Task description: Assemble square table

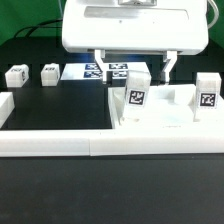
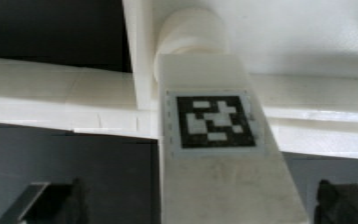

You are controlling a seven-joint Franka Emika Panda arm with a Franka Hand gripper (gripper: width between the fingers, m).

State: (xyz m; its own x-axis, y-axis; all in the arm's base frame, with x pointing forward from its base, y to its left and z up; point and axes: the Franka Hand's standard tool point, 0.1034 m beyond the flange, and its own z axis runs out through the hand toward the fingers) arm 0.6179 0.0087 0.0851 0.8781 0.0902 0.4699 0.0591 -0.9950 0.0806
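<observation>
two legs stand upright on the slab — gripper straddles one, spread wide, gripping nothing.

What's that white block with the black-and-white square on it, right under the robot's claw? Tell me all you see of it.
The leg is a short white block, plastic by its look, with a black-and-white tag on one face. It stands upright on the square slab, near its corner on the exterior view's left. The gripper hangs over it, open, its jaws either side and clear of it. Whether it is fixed to the slab cannot be told.
</observation>
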